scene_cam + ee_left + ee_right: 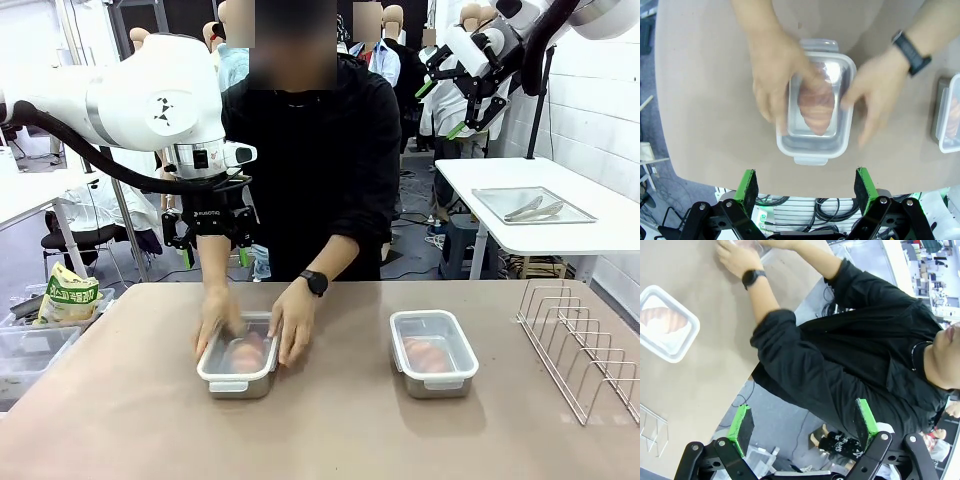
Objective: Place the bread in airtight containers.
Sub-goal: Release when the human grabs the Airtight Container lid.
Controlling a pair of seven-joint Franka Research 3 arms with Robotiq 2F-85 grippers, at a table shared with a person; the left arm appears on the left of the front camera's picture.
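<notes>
Pressing clear snap lid onto small rectangular steel pan (815, 112) with both person's hands (771, 75); golden-brown ridged croissant (816, 105) inside, long axis toward 12 o'clock from released, empty left gripper (807, 186), nearer arm. Right gripper (802, 426) spread, raised.

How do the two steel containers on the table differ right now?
The left stainless-steel pan with clear lid has the person's two hands pressing on its lid; the right stainless-steel pan with clear lid sits untouched. The left one lies below the left gripper; the right one stands nearer the wire rack. Both hold a golden-brown croissant under a lid.
</notes>
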